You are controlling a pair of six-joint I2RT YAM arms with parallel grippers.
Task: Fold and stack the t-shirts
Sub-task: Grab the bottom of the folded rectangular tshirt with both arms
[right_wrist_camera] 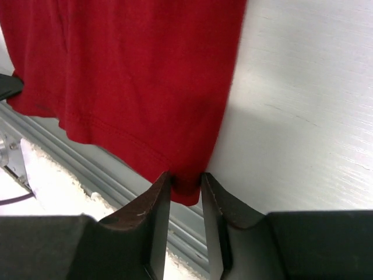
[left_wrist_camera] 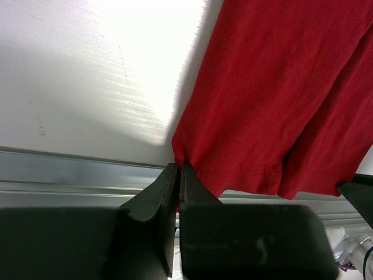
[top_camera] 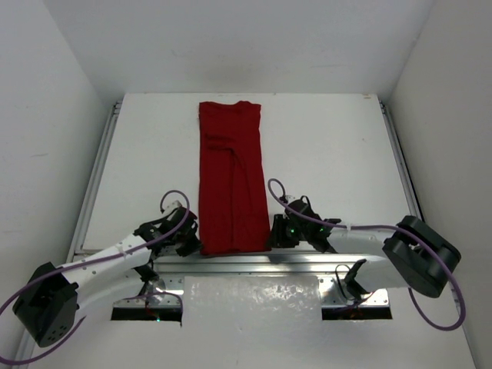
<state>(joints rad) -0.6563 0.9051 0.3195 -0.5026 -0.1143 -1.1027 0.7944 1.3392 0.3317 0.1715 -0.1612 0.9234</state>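
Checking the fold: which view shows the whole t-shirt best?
Top external: the whole t-shirt lies as one long folded strip on the table. Each wrist view shows only the near end with both hem corners.

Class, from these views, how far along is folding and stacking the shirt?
Done: the plain dark red fabric t-shirt lies folded lengthwise into a narrow strip. In hand: left tool pinches its near-left hem corner; right tool straddles the near-right one. Left: crosswise folds, stacking.

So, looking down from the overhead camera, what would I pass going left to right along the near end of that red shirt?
left gripper → t-shirt → right gripper
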